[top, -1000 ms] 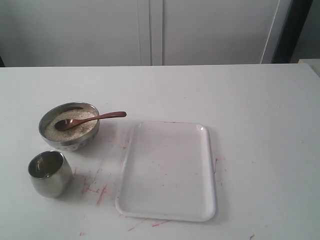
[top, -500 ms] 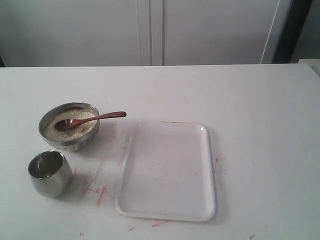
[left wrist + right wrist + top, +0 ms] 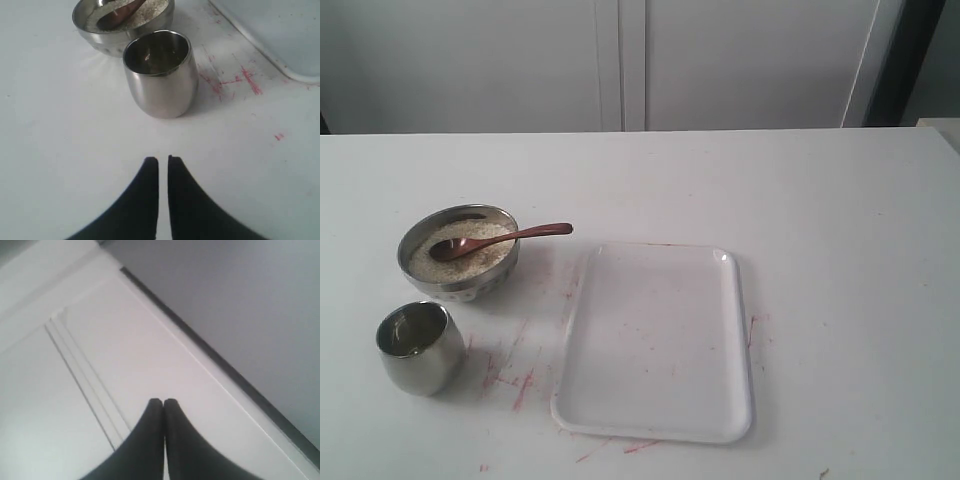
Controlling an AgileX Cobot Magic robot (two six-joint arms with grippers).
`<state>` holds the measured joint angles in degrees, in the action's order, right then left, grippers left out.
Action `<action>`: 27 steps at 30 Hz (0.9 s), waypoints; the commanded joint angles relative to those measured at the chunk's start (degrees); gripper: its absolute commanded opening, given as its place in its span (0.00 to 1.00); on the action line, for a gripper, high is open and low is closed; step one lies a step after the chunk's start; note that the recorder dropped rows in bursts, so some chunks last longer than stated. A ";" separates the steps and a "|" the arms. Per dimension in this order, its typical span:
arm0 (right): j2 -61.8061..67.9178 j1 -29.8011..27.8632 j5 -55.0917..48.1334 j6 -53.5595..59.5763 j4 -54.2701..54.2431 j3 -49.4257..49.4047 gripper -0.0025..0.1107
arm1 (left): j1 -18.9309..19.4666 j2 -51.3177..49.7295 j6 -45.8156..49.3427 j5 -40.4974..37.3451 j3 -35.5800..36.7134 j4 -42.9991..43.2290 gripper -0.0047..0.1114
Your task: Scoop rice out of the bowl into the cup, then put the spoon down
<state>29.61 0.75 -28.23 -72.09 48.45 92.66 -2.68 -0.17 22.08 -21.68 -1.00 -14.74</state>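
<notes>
The steel bowl (image 3: 460, 283) stands at the table's left, filled with pale rice (image 3: 480, 258). The brown wooden spoon (image 3: 510, 236) rests in it, scoop on the rice and handle pointing right over the rim. The empty steel cup (image 3: 417, 348) stands upright just in front of the bowl. In the left wrist view, the cup (image 3: 161, 80) is a short way ahead of my left gripper (image 3: 163, 160), with the bowl (image 3: 107, 44) and spoon (image 3: 122, 12) behind it. The left fingers are nearly together and hold nothing. My right gripper (image 3: 163, 401) is shut and empty, facing white cabinet panels. Neither arm shows in the exterior view.
A white rectangular tray (image 3: 655, 432) lies to the right of the bowl and cup; its corner (image 3: 295, 75) shows in the left wrist view. Red smears mark the table (image 3: 820, 200) between cup and tray. White cabinet doors (image 3: 620, 60) stand behind the table.
</notes>
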 commanded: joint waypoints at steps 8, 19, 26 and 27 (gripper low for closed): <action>8.67 5.22 -10.73 82.40 -68.03 0.91 0.02 | -0.31 0.17 0.20 -0.19 0.29 -0.62 0.16; 23.74 9.70 -34.61 92.03 -69.89 2.82 0.02 | -0.31 0.17 0.20 -0.19 0.29 -0.62 0.16; 32.06 15.90 -37.76 103.50 -73.99 2.82 0.02 | -0.31 0.17 0.20 -0.19 0.29 -0.62 0.16; 33.45 17.04 -38.54 105.23 -74.85 2.82 0.02 | -0.31 0.17 0.20 -0.19 0.29 -0.62 0.16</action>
<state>60.12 15.17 -65.04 27.37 -23.77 95.27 -2.68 -0.17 22.08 -21.68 -1.00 -14.74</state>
